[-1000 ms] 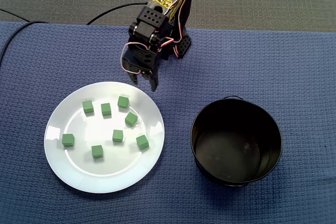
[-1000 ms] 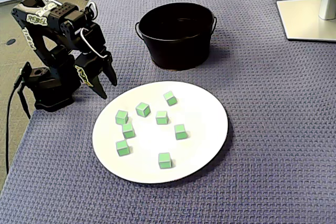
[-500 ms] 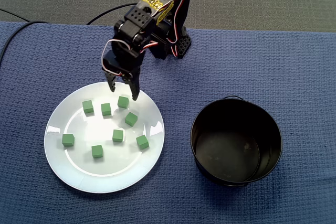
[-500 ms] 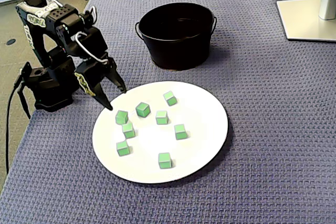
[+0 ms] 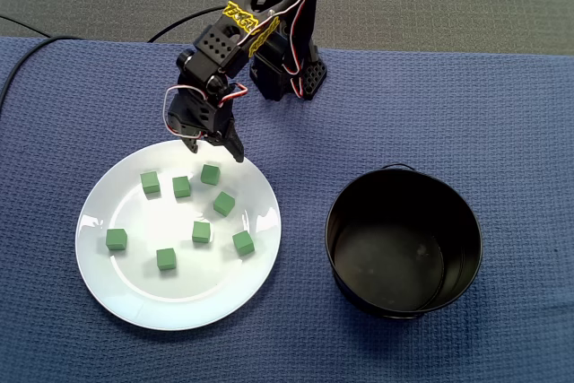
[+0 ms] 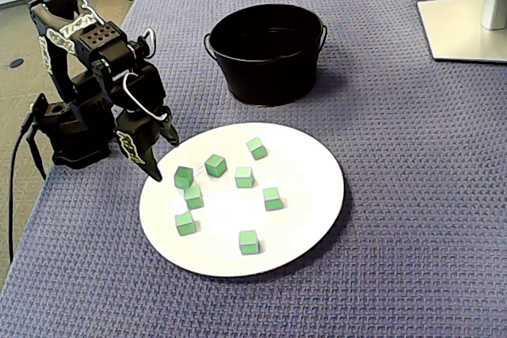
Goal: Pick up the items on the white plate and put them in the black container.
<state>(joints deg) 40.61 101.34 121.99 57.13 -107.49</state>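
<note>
- While my gripper [image 5: 217,150] hangs over the edge of the white plate [image 5: 184,289] nearest my base, its two fingers are spread apart and hold nothing.
- Eight green cubes [image 5: 202,232] sit on the plate. None is in the black container [image 5: 465,253] yet, so I think the job is only starting.
- The closest cube [image 5: 210,174] sits just inside that near edge, right by my fingertips. In a fixed view the same cube [image 6: 184,176] is just beside my gripper [image 6: 164,157].
- One finger is very near the plate's rim. If I go down here, I could press on the rim and tip the plate. Then the cubes would slide.
- The cubes are small and the plate looks smooth. If I close a bit off to one side, the cube could skid away or pop out.
- The next cube [image 5: 182,187] sits close by along the same edge. A finger spread this wide could bump it and push it around.
- The container [image 6: 269,81] stands on the blue cloth [image 5: 502,114], apart from the plate. If my hold is weak, the cube could drop on the cloth on the way. It could also hit the container's rim and bounce off.
</note>
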